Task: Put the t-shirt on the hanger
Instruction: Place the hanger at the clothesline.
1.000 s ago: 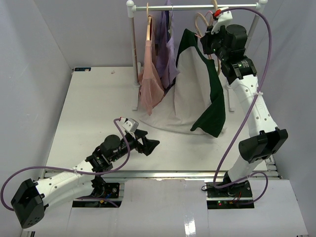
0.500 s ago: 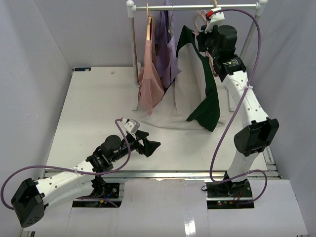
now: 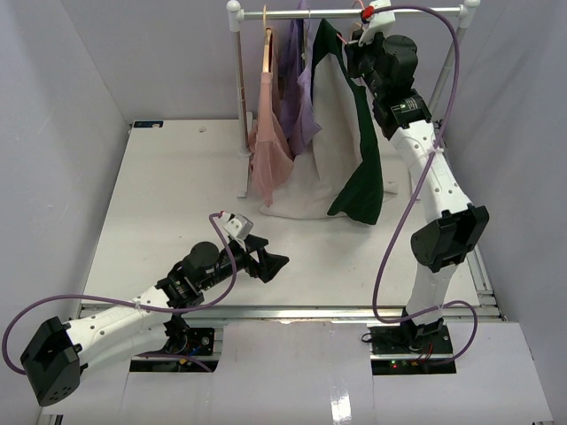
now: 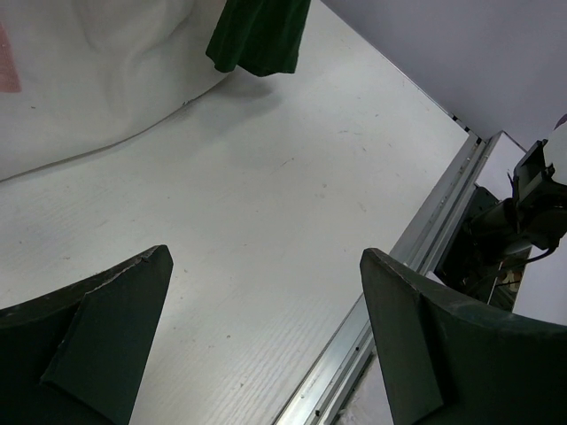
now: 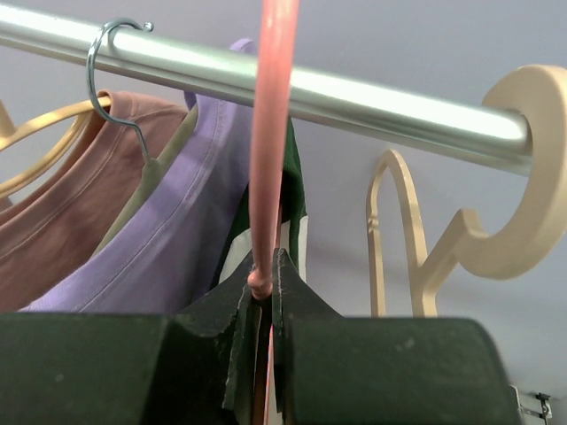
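The cream-white t-shirt [image 3: 337, 124] with dark green sleeves hangs by the rail from the hanger, and its lower hem trails onto the table. My right gripper [image 3: 359, 42] is raised just under the rail. In the right wrist view this gripper [image 5: 263, 266] is shut on the thin pale pink hanger [image 5: 271, 133], whose stem rises in front of the rail; a strip of the t-shirt [image 5: 298, 208] shows behind. Low over the table's near side, my left gripper [image 3: 271, 261] stands open with nothing between its fingers [image 4: 106, 336]. The left wrist view catches a green sleeve [image 4: 257, 35].
A metal rail [image 3: 416, 11] on white posts crosses the back. On it hang a dusty-pink garment [image 3: 270, 146] and a lilac garment [image 3: 301, 97]. A thick beige wooden hanger [image 5: 465, 243] hooks over the rail [image 5: 372, 96] to the right. The table's aluminium edge [image 4: 425, 230] lies near my left gripper.
My right arm has carried the hanger and t-shirt up and to the left, closer to the rail, so more of the shirt is off the table. The left arm has not moved.
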Controlling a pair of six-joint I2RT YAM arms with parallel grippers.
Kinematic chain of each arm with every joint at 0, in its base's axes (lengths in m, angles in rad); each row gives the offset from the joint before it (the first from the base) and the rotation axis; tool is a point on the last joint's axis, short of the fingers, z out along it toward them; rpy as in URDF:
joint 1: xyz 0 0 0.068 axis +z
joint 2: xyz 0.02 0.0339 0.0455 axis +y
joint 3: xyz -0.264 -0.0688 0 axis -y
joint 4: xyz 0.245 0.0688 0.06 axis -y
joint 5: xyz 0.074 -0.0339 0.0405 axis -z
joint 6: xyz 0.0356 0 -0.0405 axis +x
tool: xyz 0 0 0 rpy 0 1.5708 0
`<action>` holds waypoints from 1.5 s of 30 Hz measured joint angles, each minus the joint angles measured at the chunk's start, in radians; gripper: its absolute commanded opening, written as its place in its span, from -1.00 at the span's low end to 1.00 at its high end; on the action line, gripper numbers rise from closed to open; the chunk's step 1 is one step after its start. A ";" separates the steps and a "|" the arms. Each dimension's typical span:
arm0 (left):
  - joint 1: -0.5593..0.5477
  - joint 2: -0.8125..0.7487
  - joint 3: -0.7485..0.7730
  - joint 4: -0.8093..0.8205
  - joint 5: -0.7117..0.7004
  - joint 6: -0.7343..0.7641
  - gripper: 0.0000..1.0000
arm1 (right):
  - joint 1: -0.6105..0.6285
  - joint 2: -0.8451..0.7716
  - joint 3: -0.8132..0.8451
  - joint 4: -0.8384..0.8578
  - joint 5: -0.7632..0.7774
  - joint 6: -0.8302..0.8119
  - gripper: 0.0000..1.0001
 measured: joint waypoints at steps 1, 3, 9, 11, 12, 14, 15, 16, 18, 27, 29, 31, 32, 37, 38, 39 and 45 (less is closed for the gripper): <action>0.000 0.000 0.000 0.000 0.001 0.000 0.96 | 0.000 0.007 0.006 0.003 0.004 -0.003 -0.85; -0.001 0.000 0.000 0.000 0.003 -0.002 0.96 | 0.000 0.018 0.013 0.007 0.011 -0.009 -0.85; -0.004 0.014 0.000 0.006 0.024 -0.009 0.96 | 0.000 0.066 0.039 0.020 0.016 -0.023 -0.85; -0.005 0.015 0.000 0.006 0.027 -0.011 0.96 | 0.000 0.087 0.056 0.031 0.016 -0.022 -0.85; -0.005 0.015 0.000 0.008 0.029 -0.013 0.96 | 0.000 0.097 0.063 0.035 0.016 -0.021 -0.85; -0.006 0.015 0.000 0.011 0.033 -0.015 0.96 | 0.000 0.115 0.072 0.044 0.016 -0.018 -0.85; -0.006 0.015 0.000 0.012 0.034 -0.016 0.96 | 0.000 0.120 0.073 0.049 0.016 -0.018 -0.85; -0.007 0.015 0.000 0.014 0.036 -0.017 0.96 | 0.000 0.126 0.073 0.053 0.016 -0.018 -0.85; -0.008 0.014 0.000 0.014 0.040 -0.018 0.96 | 0.000 0.132 0.073 0.059 0.016 -0.019 -0.85; -0.011 0.014 0.000 0.028 0.068 -0.030 0.96 | 0.001 0.134 0.055 0.090 0.034 -0.042 -0.85; -0.011 0.014 0.000 0.029 0.070 -0.032 0.96 | 0.001 0.134 0.055 0.093 0.037 -0.045 -0.85; -0.011 0.015 0.000 0.029 0.072 -0.033 0.96 | 0.002 0.134 0.047 0.112 0.042 -0.046 -0.85; -0.011 0.015 0.000 0.029 0.073 -0.033 0.96 | 0.002 0.133 0.039 0.126 0.046 -0.046 -0.85; -0.013 0.018 0.000 0.034 0.074 -0.033 0.96 | 0.013 0.115 -0.043 0.222 0.080 -0.051 -0.85; -0.013 0.020 0.000 0.037 0.074 -0.033 0.96 | 0.016 0.109 -0.062 0.234 0.086 -0.053 -0.85; -0.013 0.021 0.000 0.040 0.074 -0.033 0.96 | 0.020 0.107 -0.068 0.239 0.091 -0.053 -0.85; -0.016 0.034 0.000 0.047 0.075 -0.033 0.96 | 0.029 0.108 -0.041 0.244 0.122 -0.065 -0.85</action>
